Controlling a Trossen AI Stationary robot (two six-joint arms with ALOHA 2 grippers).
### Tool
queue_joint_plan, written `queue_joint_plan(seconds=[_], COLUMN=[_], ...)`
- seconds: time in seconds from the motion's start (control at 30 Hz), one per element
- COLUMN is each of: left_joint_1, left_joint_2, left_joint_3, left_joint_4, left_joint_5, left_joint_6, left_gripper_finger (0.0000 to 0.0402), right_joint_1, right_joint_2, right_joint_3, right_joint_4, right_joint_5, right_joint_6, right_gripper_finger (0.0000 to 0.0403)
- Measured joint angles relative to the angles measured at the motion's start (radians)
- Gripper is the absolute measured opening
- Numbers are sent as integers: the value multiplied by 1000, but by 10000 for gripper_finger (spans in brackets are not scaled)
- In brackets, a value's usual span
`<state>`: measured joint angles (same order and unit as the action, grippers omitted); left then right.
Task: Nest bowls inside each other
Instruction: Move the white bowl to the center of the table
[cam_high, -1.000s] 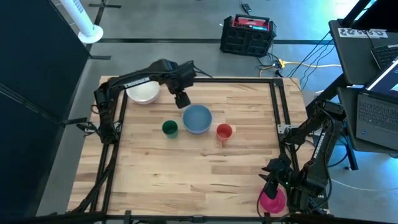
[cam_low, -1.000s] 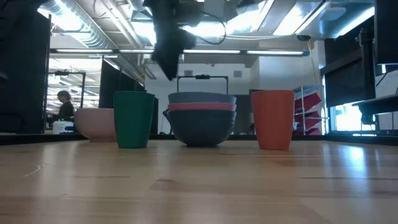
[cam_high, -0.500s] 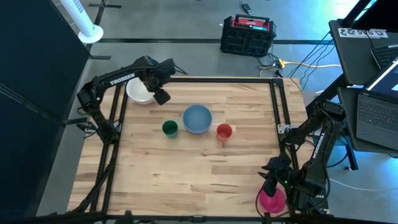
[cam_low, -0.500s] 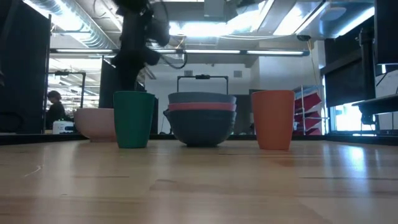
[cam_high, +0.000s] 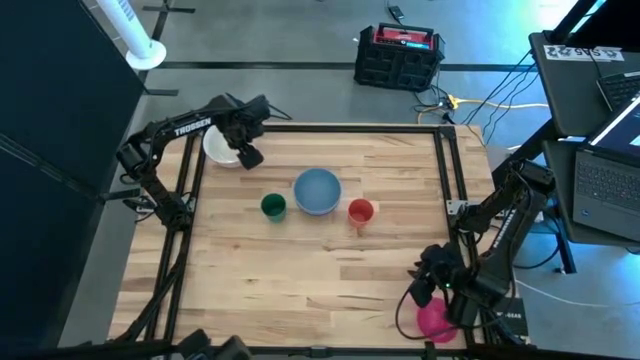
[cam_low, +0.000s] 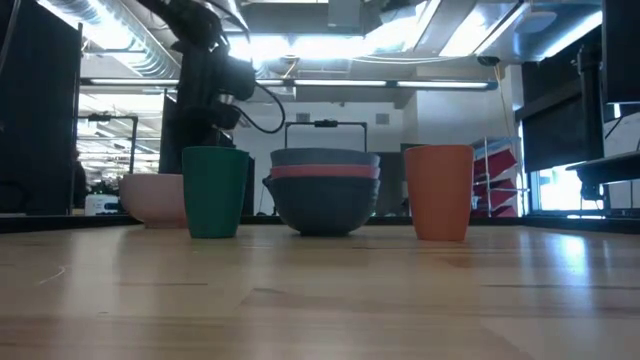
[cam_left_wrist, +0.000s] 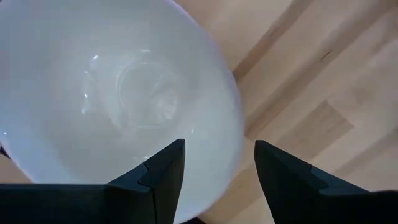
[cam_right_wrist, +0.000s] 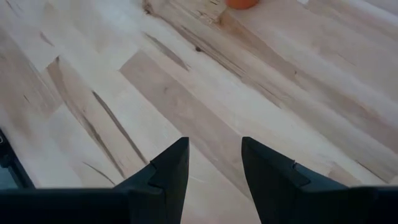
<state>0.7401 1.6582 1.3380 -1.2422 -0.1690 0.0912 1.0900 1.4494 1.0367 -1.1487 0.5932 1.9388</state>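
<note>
A white bowl (cam_high: 222, 147) (cam_left_wrist: 118, 93) rests on its base at the table's far left. My left gripper (cam_high: 247, 156) (cam_left_wrist: 214, 149) is open and points down over its right rim, one finger above the inside and one outside. Three nested bowls (cam_high: 317, 190) (cam_low: 322, 190) stand mid-table, light blue on top, a pink rim between, dark blue below. A magenta bowl (cam_high: 438, 320) lies at the near right corner. My right gripper (cam_high: 420, 292) (cam_right_wrist: 214, 146) hovers open just left of it, over bare wood.
A green cup (cam_high: 273, 206) stands left of the nested bowls and a red cup (cam_high: 360, 211) right of them. Black rails (cam_high: 445, 160) edge the table. A toolbox (cam_high: 398, 55) sits on the floor beyond the far edge. Bare wood (cam_high: 300, 280) fills the near middle.
My left gripper has swung from above the nested bowls toward the table's far left corner and has come down over the white bowl's rim, staying open. My right gripper has shifted a little toward the table's left, off the magenta bowl. The bowls and cups have not moved.
</note>
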Motion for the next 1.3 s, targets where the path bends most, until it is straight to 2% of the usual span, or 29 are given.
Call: queue_joint_plan(seconds=[0.5,1.1,1.2,1.3], left_joint_1=[15,15,15,15], left_joint_2=[0,1,1,1], left_joint_3=[-15,-232,-263,-284], left_joint_4=[59,247,260,272], left_joint_5=[39,51,51,38], left_joint_6=[5,21,23,51], left_gripper_finger=[178,174,143,73], right_joint_1=[-11,-11,-11,-11], right_joint_2=[-2,-2,-2,-2], right_joint_3=[0,0,0,0], right_joint_4=[13,24,25,25], right_joint_5=[-19,-38,-38,-38], right_joint_6=[0,-13,-13,-13], right_gripper_finger=[136,136,136,136])
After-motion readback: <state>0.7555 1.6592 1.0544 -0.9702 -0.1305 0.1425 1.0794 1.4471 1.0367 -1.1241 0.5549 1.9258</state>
